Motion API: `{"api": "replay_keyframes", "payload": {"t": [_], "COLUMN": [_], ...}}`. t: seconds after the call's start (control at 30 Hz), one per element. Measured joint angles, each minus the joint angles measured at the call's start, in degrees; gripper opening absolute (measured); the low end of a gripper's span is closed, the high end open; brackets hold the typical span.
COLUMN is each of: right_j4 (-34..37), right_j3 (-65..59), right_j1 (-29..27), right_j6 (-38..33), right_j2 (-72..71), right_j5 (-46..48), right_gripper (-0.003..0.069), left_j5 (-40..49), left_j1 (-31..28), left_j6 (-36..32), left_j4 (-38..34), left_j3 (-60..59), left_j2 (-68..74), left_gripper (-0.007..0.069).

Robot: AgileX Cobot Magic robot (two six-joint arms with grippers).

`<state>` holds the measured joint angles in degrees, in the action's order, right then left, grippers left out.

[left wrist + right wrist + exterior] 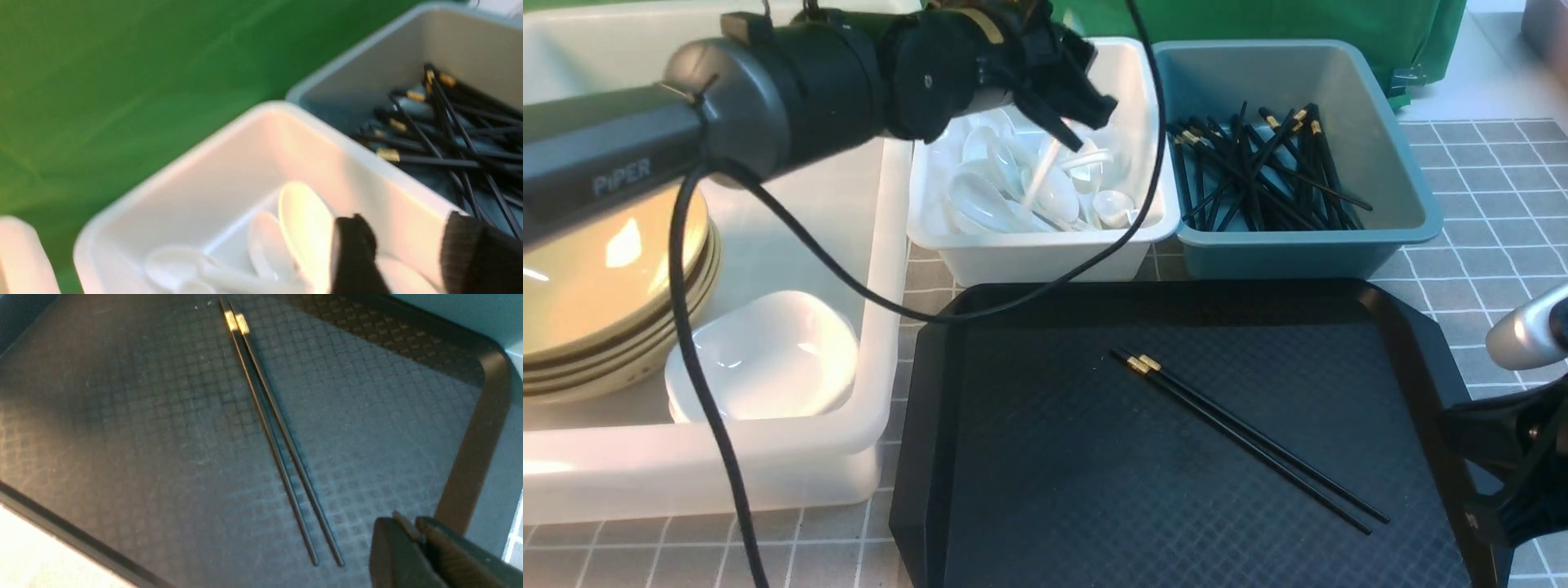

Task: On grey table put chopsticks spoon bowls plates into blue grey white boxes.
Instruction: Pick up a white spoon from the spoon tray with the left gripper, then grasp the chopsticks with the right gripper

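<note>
My left gripper (1090, 122) hangs, fingers apart, over the small white box (1045, 261), a spoon (306, 228) just beside them. My right gripper (414, 528), fingers together, sits near two chopsticks (1250, 437) on the black tray (1013, 490).

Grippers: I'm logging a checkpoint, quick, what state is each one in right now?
Left gripper: open, over the white box.
Right gripper: shut, holding nothing.

You get one readable word mark (621, 176) only: "PiPER", pale grey letters, capitals with a small i. It stands on the side of the dark grey flat-sided metal link of the left robot arm (572, 139), at the far left of the front view, about a third down. It tilts slightly up to the right, just left of the rounded grey joint housing (735, 106).
</note>
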<state>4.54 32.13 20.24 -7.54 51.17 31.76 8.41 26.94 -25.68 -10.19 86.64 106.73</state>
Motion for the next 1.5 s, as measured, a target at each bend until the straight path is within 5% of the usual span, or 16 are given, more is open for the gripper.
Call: {"api": "replay_keyframes", "payload": {"t": [0.2,0.37,0.47,0.6,0.83,1.2,1.33,1.5], "right_j4": [6.4,11.1,11.3,8.8,5.3,-0.4,-0.3,-0.3], "right_j3": [0.0,2.7,7.4,16.9,28.7,35.2,36.0,36.6], "right_j1": [0.9,5.8,8.3,10.0,10.0,10.0,10.0,10.0], "right_j6": [-4.9,-12.4,-14.3,-16.4,-16.9,-16.6,-13.7,-13.1], "right_j2": [3.9,12.8,19.6,30.1,43.9,55.0,57.2,57.3], "right_j5": [2.5,2.7,3.0,5.3,8.9,7.8,7.1,10.0], "right_gripper": [0.0102,0.0202,0.0293,0.0385,0.0402,0.0398,0.0315,0.0095], "left_j5": [28.0,53.4,58.7,56.3,49.6,46.2,40.2,30.5], "left_j1": [-0.1,-0.1,-0.1,-0.1,-0.1,-0.1,-0.1,-0.1], "left_j6": [2.8,6.1,7.8,10.7,21.5,27.5,27.3,27.2], "left_j4": [0.0,1.0,2.2,4.3,9.0,14.1,17.3,20.5], "left_j3": [4.1,4.6,-1.4,-18.0,-43.8,-57.7,-59.6,-65.4], "left_j2": [-8.6,-23.6,-33.0,-49.3,-76.0,-89.8,-90.0,-90.0], "left_gripper": [0.0276,0.0077,0.0008,-0.0010,-0.0010,-0.0010,-0.0010,-0.0010]}}
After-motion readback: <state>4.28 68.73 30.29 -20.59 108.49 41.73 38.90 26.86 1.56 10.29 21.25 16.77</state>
